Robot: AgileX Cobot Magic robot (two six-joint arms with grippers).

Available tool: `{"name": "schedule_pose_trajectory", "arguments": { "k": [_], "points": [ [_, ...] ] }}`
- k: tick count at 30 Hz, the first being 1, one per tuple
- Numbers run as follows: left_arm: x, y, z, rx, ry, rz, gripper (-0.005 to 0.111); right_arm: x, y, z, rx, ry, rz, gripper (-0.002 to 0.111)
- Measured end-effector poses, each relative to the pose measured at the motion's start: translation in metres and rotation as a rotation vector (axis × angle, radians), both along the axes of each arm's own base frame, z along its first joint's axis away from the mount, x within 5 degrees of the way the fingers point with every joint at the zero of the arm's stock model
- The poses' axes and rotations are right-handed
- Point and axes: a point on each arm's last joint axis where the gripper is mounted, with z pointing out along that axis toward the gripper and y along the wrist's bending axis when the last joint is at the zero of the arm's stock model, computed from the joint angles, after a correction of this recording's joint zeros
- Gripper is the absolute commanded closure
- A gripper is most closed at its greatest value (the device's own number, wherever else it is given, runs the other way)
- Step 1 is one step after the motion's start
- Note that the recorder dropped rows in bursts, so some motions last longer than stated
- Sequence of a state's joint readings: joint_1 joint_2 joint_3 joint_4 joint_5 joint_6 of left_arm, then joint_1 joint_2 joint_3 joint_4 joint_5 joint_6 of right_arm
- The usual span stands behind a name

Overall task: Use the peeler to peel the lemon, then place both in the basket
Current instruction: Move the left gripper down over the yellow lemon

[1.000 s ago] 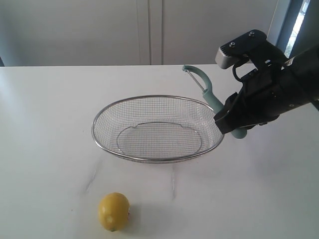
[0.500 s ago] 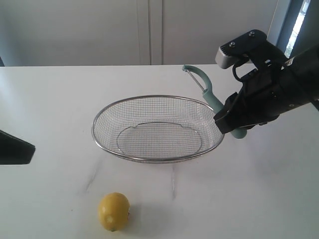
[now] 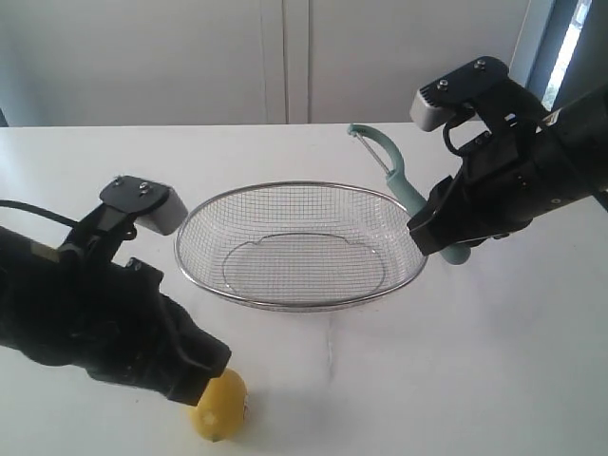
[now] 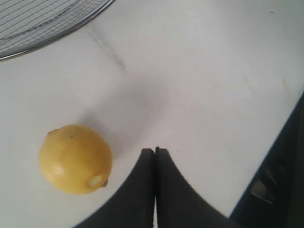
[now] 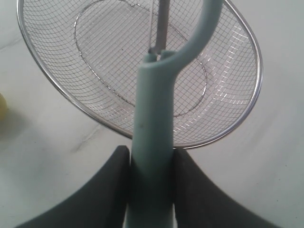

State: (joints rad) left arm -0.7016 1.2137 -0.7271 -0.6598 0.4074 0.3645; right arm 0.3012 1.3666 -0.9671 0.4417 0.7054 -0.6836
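The left arm has swung in from the left edge since a moment ago, when only a dark corner of it showed, and the left gripper [image 3: 211, 366] now hangs over the lemon [image 3: 222, 413] at the near edge of the white table [image 3: 475, 361]. The lemon, basket, peeler and right arm have kept their places. In the exterior view the dark claw covers the lemon's top, so contact cannot be judged there. The left wrist view settles it: the left gripper [image 4: 155, 151] is clenched on nothing, its two fingers pressed flat together, with the lemon [image 4: 75, 158] lying just beside the tips and apart from them. The fruit is bright yellow, round-oval and unpeeled (a pale nub shows at one end). Beyond it, mid-table, sits the basket [image 3: 285, 304], shallow silver mesh with a thick rim, holding nothing; a slice of its rim [image 4: 47, 40] shows in the left wrist view. Farther right, the right gripper [image 3: 439, 237] grasps the peeler [image 3: 391, 163] by its pale teal handle, the hooked head pointing to the far side. Only the right wrist view shows the handle [image 5: 154, 123] clamped between the right gripper's [image 5: 151, 156] dark pads, thin blade over the basket's [image 5: 256, 61] mesh.
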Motion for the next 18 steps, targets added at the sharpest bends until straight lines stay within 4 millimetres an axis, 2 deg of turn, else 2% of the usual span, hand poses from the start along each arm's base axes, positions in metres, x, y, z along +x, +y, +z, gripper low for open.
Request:
{"name": "schedule_pose_trajectory", "arguments": {
  "k": [9,13,16,17,18],
  "points": [
    [0.013,0.009,-0.021,0.166,0.089,0.219,0.105,0.0,0.0,0.0,0.0,0.0,0.0,0.108],
    [0.015,0.008,-0.03,0.192,0.164,0.276,0.079,0.0,0.0,0.0,0.0,0.0,0.0,0.108],
    [0.017,0.007,-0.036,0.202,0.199,0.304,0.049,0.0,0.0,0.0,0.0,0.0,0.0,0.108],
    [0.018,0.006,-0.038,0.206,0.209,0.313,0.03,0.0,0.0,0.0,0.0,0.0,0.0,0.108],
    [0.02,0.004,-0.042,0.208,0.224,0.335,0.023,0.0,0.0,0.0,0.0,0.0,0.0,0.108]
  ]
}}
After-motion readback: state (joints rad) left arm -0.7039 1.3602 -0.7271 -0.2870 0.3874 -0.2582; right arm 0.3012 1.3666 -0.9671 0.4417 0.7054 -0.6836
